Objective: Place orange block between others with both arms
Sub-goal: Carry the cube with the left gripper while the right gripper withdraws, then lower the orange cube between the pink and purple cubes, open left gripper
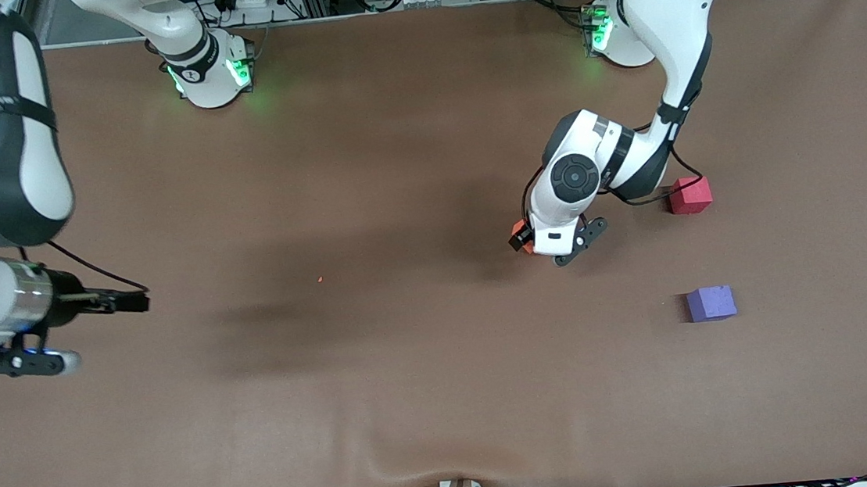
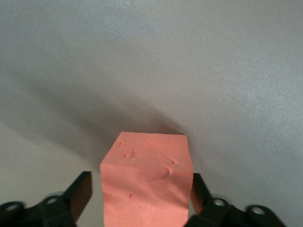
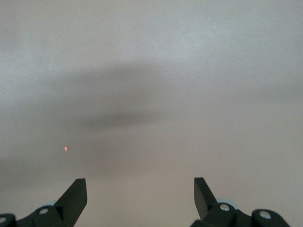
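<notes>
Orange block (image 2: pixel 147 182) sits between left gripper (image 2: pixel 142 194) fingers, one gap showing; right gripper (image 3: pixel 140 198) agape, waiting; next, carry between red cube (image 1: pixel 690 195) and purple cube (image 1: pixel 711 303).

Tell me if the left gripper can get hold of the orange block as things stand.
Probably yes: the left gripper straddles the orange block, one finger each side, with nothing between.

The orange block (image 2: pixel 147 182) looks like matte foam, its face dented and creased, and the red cube (image 1: pixel 690 195) and purple cube (image 1: pixel 711 303) share that dull, soft finish. The table (image 1: pixel 385 405) wears a brown, matt, cloth-like cover, while the arms' white shells (image 1: pixel 667 3) gleam like glossy plastic.
</notes>
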Available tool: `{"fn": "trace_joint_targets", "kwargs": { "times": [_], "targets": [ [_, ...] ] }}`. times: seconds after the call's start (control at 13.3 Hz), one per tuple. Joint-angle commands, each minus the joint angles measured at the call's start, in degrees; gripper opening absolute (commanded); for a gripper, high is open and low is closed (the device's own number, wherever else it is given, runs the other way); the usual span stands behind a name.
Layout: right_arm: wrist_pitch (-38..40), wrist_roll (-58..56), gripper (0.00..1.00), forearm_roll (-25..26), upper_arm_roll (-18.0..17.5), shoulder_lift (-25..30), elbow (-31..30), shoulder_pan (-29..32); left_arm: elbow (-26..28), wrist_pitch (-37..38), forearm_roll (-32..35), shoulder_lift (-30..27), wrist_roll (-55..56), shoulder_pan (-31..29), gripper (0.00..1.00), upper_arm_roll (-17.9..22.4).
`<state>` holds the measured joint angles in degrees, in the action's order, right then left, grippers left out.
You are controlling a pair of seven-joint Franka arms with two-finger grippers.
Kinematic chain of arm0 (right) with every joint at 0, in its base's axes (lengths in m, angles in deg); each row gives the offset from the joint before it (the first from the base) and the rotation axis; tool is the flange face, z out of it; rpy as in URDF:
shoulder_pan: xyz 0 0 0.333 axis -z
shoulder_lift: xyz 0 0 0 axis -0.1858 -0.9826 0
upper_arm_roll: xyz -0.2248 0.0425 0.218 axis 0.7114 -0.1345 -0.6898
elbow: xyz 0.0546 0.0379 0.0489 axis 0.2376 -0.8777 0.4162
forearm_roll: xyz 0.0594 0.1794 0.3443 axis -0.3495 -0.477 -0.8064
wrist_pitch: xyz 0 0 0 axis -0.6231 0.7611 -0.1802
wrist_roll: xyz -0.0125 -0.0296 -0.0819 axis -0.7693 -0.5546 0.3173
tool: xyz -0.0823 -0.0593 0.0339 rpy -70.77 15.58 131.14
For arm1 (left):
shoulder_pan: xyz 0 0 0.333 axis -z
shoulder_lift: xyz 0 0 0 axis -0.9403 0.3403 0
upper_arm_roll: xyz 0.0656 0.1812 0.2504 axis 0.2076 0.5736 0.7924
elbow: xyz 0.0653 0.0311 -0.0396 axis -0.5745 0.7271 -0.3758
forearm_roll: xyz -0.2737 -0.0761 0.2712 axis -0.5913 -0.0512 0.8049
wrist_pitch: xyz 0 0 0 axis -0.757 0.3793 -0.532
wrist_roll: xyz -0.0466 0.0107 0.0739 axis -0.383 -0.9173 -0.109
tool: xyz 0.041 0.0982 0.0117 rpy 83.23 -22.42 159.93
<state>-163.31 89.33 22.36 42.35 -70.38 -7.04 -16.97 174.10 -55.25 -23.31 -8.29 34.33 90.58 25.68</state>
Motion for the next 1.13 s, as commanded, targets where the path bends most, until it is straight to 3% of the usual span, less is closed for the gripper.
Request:
{"fn": "trace_joint_targets", "kwargs": {
  "times": [0.0,0.3,0.68,1.05],
  "targets": [
    [2.8,-1.8,1.0,4.0,-8.5,4.3,-2.3,8.3,0.1,-0.7,1.6,-0.2,5.9,0.3,0.15,0.3],
    [4.9,-3.6,1.0,7.6,-16.5,7.6,-2.2,16.4,-1.4,-0.4,1.7,-1.4,5.6,-3.6,0.08,0.9],
    [7.3,-5.4,1.0,7.6,-16.6,10.5,-2.7,16.4,-3.4,0.5,5.1,-1.7,-6.0,-13.7,0.09,0.8],
    [7.3,-4.8,1.0,7.7,-16.5,13.0,-8.0,14.5,-5.7,6.8,6.4,-1.6,-23.9,-20.4,0.09,0.9]
  ]
}}
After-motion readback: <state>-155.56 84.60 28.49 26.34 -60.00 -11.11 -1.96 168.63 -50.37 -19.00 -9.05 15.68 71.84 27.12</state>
